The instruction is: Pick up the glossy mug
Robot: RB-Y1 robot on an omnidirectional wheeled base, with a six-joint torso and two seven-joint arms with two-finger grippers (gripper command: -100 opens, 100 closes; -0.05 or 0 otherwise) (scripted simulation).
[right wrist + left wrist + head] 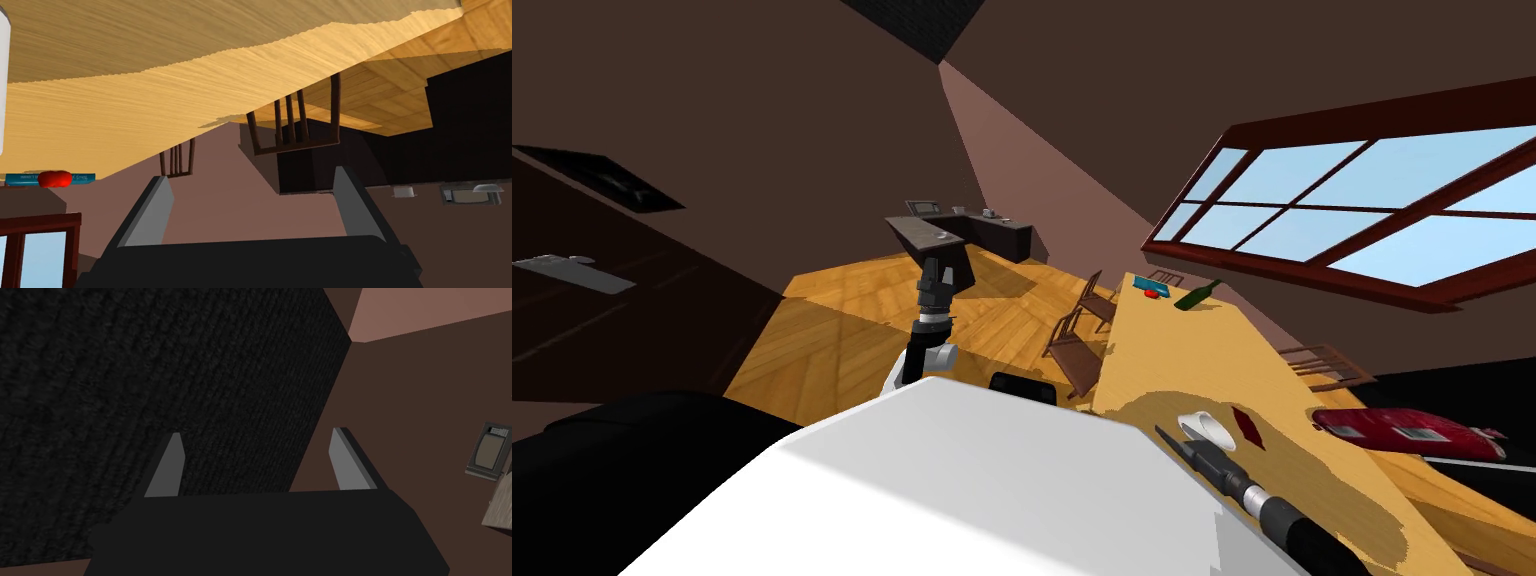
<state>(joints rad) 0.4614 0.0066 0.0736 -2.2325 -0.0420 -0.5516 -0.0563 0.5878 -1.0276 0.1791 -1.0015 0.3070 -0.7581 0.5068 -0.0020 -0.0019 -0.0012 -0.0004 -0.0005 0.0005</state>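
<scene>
Left gripper (257, 463): raised on its arm in front of the torso, left of the table. Fingers apart, nothing between them.
Floor (842, 330): wood boards, spreading out beyond the left gripper.
Kitchen counter (962, 235): dark, at the far side of the floor.
Chairs (1077, 345): dark wood, standing along the table's left side.
Table (1192, 360): long, with a light wood top, running away from the robot on its right.
Book (1149, 284): teal, lying flat at the table's far end.
Red rounded object (1150, 294): just beside the book, on its near side.
Bottle (1198, 294): green, standing upright just right of the book.
Right gripper (255, 210): low over the table's near end. Fingers apart, nothing between them.
Mug (1209, 428): white, on the table's near end, just beside the right gripper's tip and outside the gap between its fingers. Contact cannot be told.
Dark red flat piece (1249, 425): on the table top, just right of the mug.
Red object (1402, 432): has grey patches and sits at the table's right edge. Its kind cannot be told.
Window (1362, 200): dark red frame with blue panes, in the wall to the right of the table.
</scene>
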